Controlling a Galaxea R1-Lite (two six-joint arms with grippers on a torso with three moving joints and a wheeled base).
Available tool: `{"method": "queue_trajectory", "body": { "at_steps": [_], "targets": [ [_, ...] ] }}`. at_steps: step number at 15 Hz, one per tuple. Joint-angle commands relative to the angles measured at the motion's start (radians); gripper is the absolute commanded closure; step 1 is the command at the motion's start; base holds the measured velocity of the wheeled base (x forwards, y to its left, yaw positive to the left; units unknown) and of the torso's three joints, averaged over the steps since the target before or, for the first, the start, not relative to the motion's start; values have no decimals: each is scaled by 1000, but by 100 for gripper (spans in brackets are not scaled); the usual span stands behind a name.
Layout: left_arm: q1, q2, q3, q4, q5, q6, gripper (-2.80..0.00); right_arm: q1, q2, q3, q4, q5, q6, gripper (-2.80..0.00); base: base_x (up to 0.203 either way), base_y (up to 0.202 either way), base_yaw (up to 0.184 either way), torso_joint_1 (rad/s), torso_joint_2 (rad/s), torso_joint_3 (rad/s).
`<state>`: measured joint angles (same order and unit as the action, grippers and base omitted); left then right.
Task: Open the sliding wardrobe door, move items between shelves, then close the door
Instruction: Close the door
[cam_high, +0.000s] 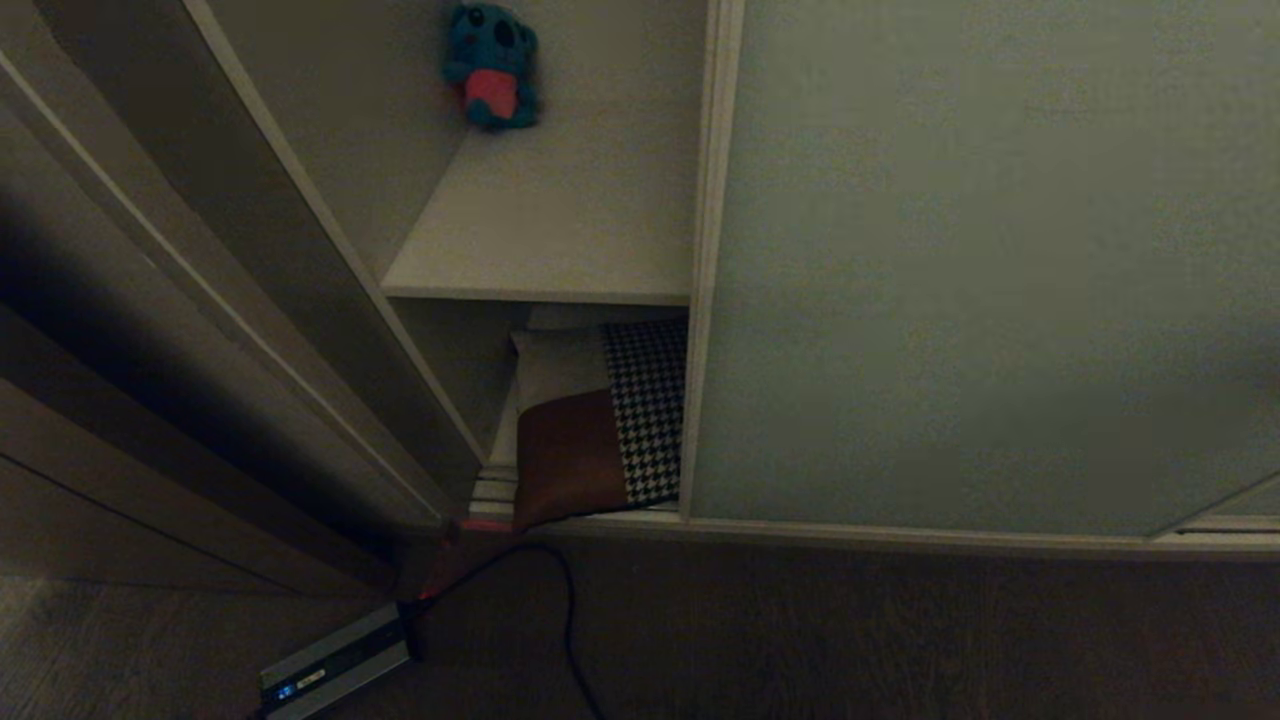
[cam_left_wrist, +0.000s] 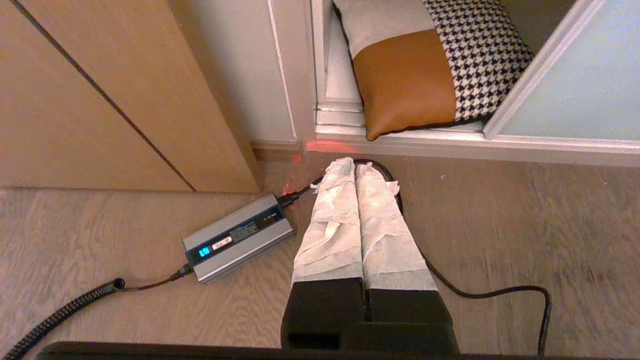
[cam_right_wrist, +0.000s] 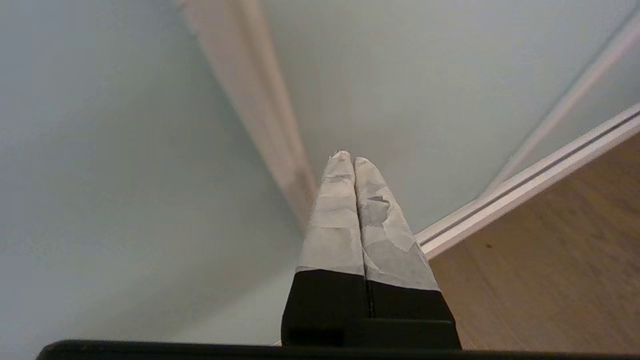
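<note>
The sliding wardrobe door (cam_high: 980, 280) is a pale grey-green panel that covers the right part of the wardrobe, with its thin frame edge (cam_high: 705, 260) beside a narrow opening. In that opening a cushion (cam_high: 645, 400) with houndstooth, cream and brown patches lies on the bottom shelf (cam_left_wrist: 340, 75), below an upper shelf (cam_high: 560, 230). Its brown corner reaches over the floor rails. My right gripper (cam_right_wrist: 348, 156) is shut and empty, pointing at the door panel (cam_right_wrist: 425, 75) close to a pale frame strip (cam_right_wrist: 260, 100). My left gripper (cam_left_wrist: 355, 165) is shut and empty, low over the floor in front of the cushion (cam_left_wrist: 475, 55). Neither arm shows in the head view.
A blue and pink plush toy (cam_high: 490, 65) sits at the back of the upper shelf. A silver power brick (cam_left_wrist: 237, 237) with a blue light lies on the wood floor, its black cable (cam_left_wrist: 495, 292) looping past the left gripper. A wooden panel (cam_left_wrist: 100, 100) stands left of the wardrobe.
</note>
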<state>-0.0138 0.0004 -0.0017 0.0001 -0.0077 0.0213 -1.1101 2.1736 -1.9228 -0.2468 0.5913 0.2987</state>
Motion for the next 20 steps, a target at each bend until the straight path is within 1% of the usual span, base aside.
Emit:
{"method": "queue_trajectory", "body": {
  "at_steps": [1,9,12,16,20],
  "targets": [
    [0,0,0,0,0,0,0,11,1,1,-2,5,2,0,0,0,0,0,0,0],
    [0,0,0,0,0,0,0,38,-12,8,-3,6,5,0,0,0,0,0,0,0],
    [0,0,0,0,0,0,0,56,-52,41,-2,5,12,0,0,0,0,0,0,0],
    [0,0,0,0,0,0,0,73,-138,138,-2,10,13,0,0,0,0,0,0,0],
    [0,0,0,0,0,0,0,95,-252,293,-3,63,10,0,0,0,0,0,0,0]
  ]
}}
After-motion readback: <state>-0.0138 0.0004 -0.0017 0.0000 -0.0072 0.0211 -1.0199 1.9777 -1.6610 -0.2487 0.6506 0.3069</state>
